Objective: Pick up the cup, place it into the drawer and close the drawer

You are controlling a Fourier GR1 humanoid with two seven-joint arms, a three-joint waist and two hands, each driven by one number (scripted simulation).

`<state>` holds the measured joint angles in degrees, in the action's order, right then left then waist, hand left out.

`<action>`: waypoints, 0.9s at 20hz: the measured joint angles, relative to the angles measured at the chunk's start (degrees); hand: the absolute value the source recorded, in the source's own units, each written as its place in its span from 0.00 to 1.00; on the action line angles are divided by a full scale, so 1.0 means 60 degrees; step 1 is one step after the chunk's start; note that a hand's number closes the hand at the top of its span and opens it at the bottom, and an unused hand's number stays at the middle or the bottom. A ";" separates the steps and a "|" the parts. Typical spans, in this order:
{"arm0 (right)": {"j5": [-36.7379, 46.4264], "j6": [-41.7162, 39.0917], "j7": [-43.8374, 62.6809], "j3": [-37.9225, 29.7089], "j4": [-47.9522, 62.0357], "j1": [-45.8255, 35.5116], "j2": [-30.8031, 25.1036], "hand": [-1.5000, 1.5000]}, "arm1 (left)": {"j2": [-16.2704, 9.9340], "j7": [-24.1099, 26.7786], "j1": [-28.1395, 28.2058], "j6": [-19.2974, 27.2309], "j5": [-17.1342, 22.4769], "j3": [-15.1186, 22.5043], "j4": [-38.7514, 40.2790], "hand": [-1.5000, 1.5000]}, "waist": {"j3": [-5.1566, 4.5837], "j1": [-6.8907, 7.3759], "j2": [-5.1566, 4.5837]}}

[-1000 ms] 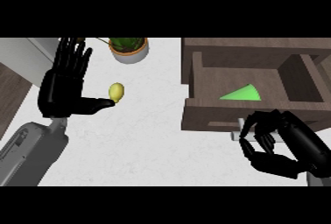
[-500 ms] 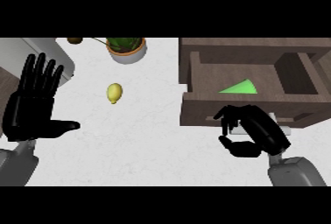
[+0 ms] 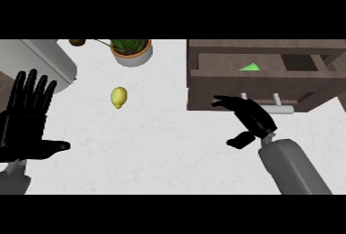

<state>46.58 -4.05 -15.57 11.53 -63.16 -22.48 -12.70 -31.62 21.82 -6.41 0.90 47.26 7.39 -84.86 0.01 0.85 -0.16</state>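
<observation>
With the bright green cup [image 3: 249, 67] already lying inside the brown wooden drawer [image 3: 263, 93] at upper right, the right hand [image 3: 246, 115], empty with relaxed fingers, meets the drawer front beside its pale handle [image 3: 273, 108], apparently to push it shut, while the left hand [image 3: 28, 119] rests open at far left.
</observation>
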 measured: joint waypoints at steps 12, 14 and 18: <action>-0.0142 0.0652 -0.2046 -0.1554 0.5426 -0.3321 0.0116 0.00 | 0.0114 -0.0170 0.0123 -0.1218 -0.0104 -0.0875 0.0506 0.00 | -0.0027 0.0142 0.0003; -0.0169 0.0645 -0.2518 -0.1737 0.6093 -0.3747 -0.0051 0.00 | 0.0218 -0.0246 0.0050 -0.1199 -0.0162 -0.0822 0.0424 0.00 | -0.0045 0.0188 0.0030; -0.0190 0.0260 -0.3053 -0.1978 0.7071 -0.4528 -0.0424 0.00 | 0.0317 -0.0135 0.0053 -0.1461 -0.0243 -0.0847 0.0601 0.00 | -0.0045 0.0298 0.0008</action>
<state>45.44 -2.49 -33.89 -0.34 -20.73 -49.65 -15.25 -29.71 21.01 -6.09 -7.87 45.80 2.31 -81.26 -0.26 2.64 -0.12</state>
